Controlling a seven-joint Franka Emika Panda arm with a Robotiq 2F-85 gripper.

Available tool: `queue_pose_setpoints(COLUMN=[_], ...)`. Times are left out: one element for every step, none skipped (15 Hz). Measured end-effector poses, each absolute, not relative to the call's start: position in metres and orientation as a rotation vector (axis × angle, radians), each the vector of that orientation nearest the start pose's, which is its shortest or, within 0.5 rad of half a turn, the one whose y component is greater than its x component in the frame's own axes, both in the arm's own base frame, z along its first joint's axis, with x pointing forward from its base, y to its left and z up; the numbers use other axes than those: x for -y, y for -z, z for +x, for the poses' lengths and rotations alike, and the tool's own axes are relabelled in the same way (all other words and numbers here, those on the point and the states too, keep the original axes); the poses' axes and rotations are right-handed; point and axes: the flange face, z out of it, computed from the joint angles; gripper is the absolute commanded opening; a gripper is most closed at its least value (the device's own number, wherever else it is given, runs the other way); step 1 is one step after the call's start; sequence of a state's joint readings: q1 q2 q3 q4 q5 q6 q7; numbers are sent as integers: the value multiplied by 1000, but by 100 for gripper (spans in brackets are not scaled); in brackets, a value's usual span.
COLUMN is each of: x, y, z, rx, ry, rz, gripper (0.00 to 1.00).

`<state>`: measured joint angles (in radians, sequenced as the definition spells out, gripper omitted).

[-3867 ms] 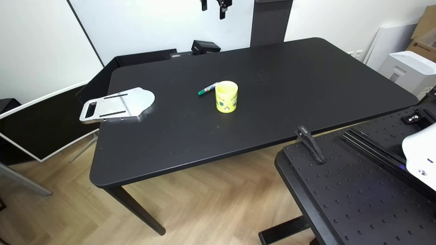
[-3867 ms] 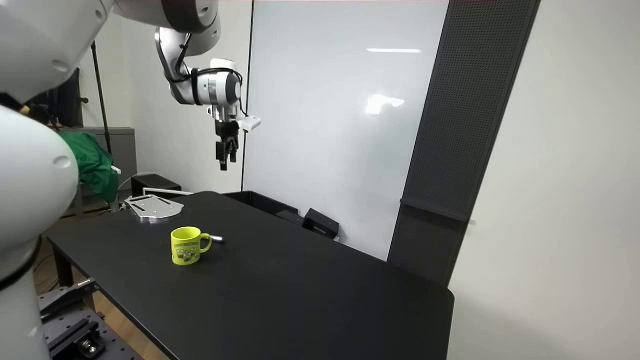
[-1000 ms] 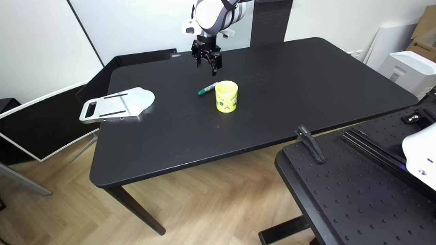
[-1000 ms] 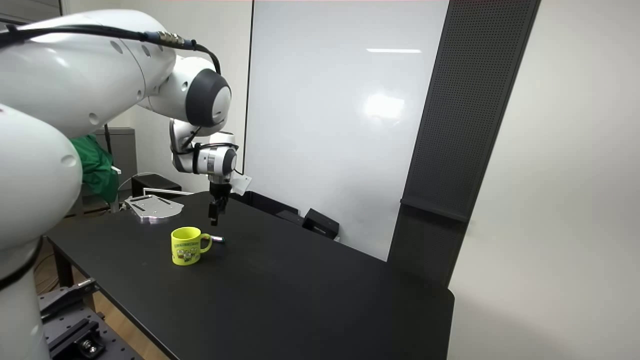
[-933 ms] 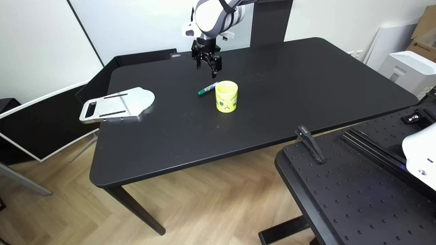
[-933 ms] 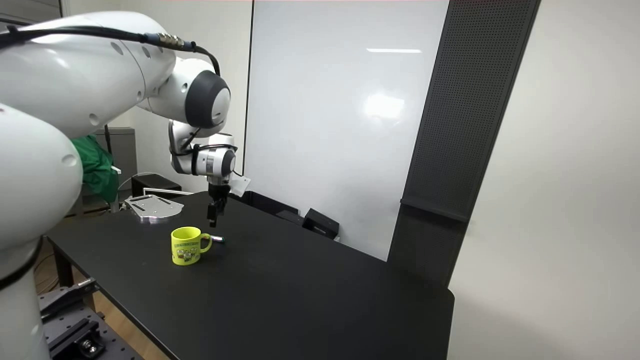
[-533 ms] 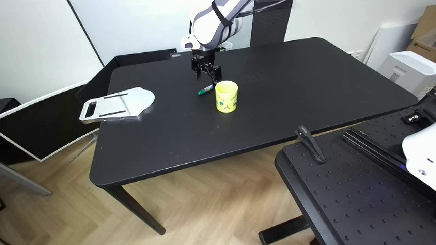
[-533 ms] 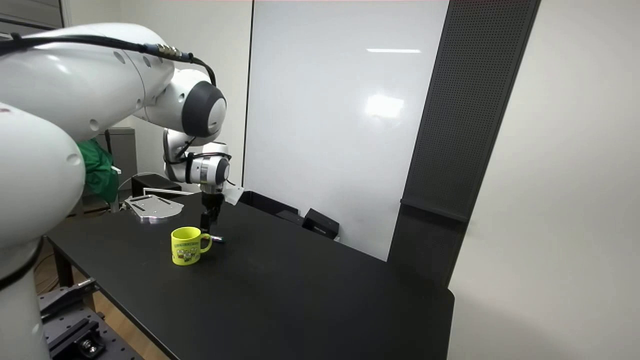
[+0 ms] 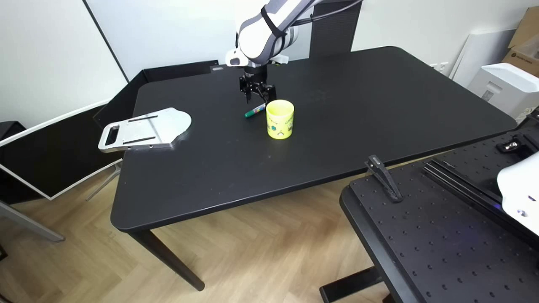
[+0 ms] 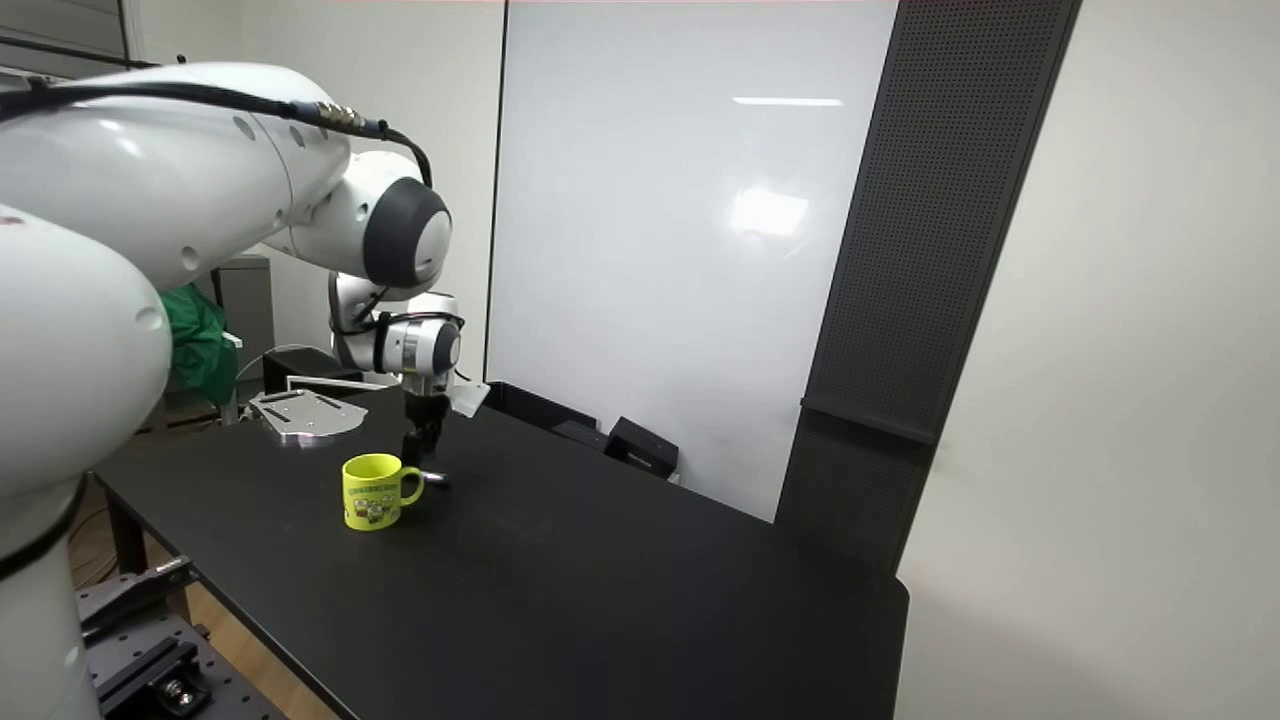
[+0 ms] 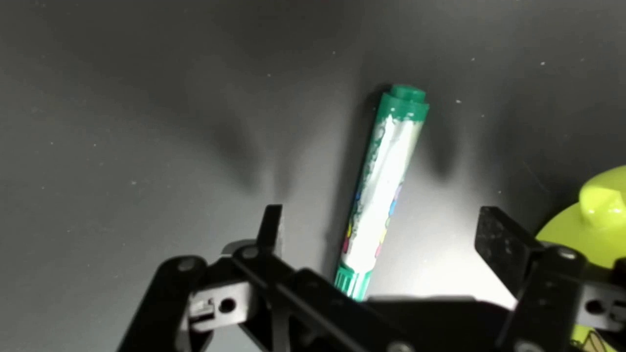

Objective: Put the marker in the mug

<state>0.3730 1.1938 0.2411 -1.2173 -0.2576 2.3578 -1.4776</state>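
The green marker with a white label (image 11: 381, 186) lies flat on the black table (image 9: 202, 176), beside the mug. It also shows in both exterior views (image 9: 254, 111) (image 10: 434, 478), partly hidden by the gripper or mug. The yellow patterned mug (image 9: 280, 122) stands upright, also in an exterior view (image 10: 372, 497); its handle side shows at the right of the wrist view (image 11: 582, 237). My gripper (image 11: 381, 211) is open and empty, low over the marker, with one finger on each side of it. It also shows in both exterior views (image 9: 257, 101) (image 10: 418, 452). The right finger is close to the mug.
A flat silver plate with a handle slot (image 9: 156, 128) overhangs the table's edge, also seen in an exterior view (image 10: 310, 415). A whiteboard (image 10: 690, 230) rises behind the table. A perforated black bench with a clamp (image 9: 384, 179) stands beside the table.
The arm has come down from high above the table to the marker. In the last half second it has shifted only slightly. Marker and mug have not moved.
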Motion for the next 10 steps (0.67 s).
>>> queue_pose_setpoints(x=[-380, -379, -379, -379, -378, -378, -378, -379, -379, -380], y=[-43, -41, -39, -38, -36, -35, -33, -33, -35, -36], z=[623, 624, 624, 624, 625, 625, 626, 627, 628, 629], rx=[-2793, -2794, -2795, -2795, -2795, -2795, -2795, -2793, -2790, -2788], ry=[3, 10, 16, 19, 19, 18, 17, 11, 5, 2], rz=[1548, 1551, 1553, 1555, 1555, 1555, 1556, 1556, 1555, 1555], gripper=[100, 100, 75, 74, 67, 60, 53, 45, 39, 31])
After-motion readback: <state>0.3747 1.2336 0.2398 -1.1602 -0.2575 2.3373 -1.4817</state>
